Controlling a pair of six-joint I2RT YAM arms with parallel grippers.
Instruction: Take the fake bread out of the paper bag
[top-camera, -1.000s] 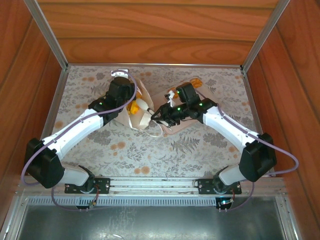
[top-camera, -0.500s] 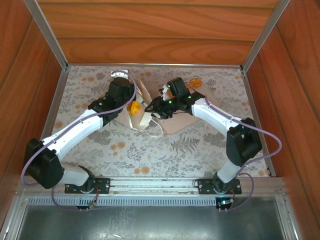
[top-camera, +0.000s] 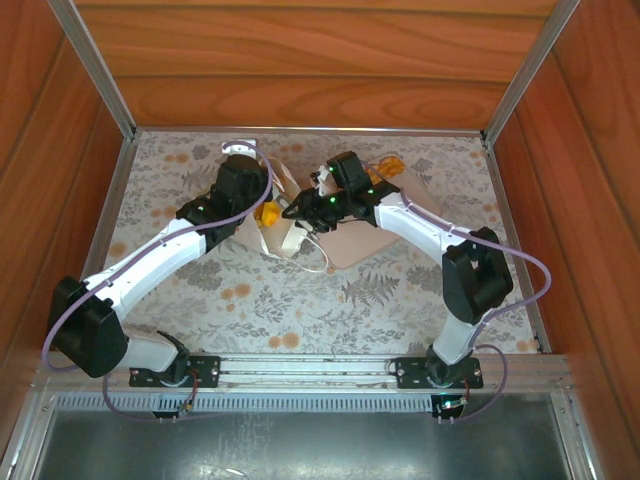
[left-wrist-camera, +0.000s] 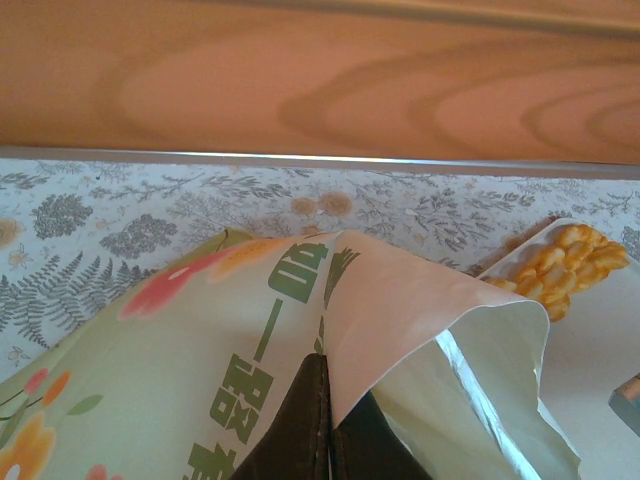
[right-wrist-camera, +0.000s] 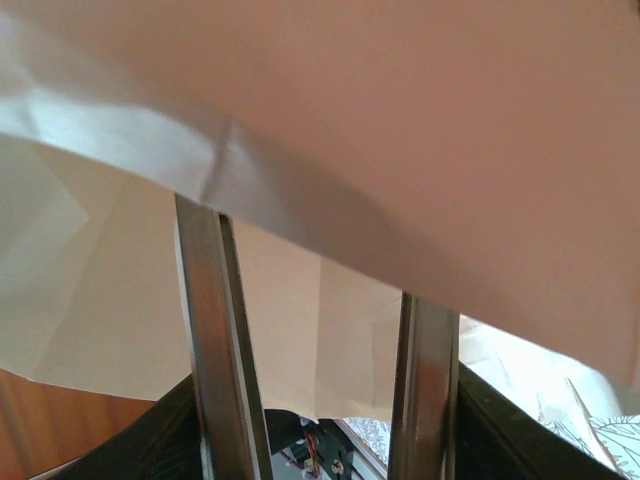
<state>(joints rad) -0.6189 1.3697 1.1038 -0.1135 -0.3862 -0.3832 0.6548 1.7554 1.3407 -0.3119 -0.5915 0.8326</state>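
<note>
Wood-panelled walls (top-camera: 300, 60) close in a fern-printed tablecloth (top-camera: 300, 310). From the top view, a white paper carrier bag (top-camera: 283, 232) with green lettering lies at the far middle of the cloth, its mouth turned to the right. A glossy orange toy pastry (top-camera: 266, 213) shows just inside that mouth. The left gripper (top-camera: 258, 200) sits at the bag's far-left edge. The right gripper (top-camera: 300, 207) comes in from the right, its tips at the mouth. So the pastry lies just left of the right jaws, and that arm looks like the free one to reach it. The pastry's long axis is too small to tell. A beige square tray (top-camera: 350, 245) lies just right of the bag.

On the left wrist view, the dark jaws are pressed together on a fold of the bag's printed paper (left-wrist-camera: 390, 300). A yellow braided toy loaf (left-wrist-camera: 560, 268) rests on the tray, right of the bag.

On the right wrist view, two metal fingers (right-wrist-camera: 215, 320) stand apart with nothing seen between them. Their tips are tucked under a flap of the bag's paper (right-wrist-camera: 400, 120), pointing into the opening. No pastry can be made out from here.
</note>
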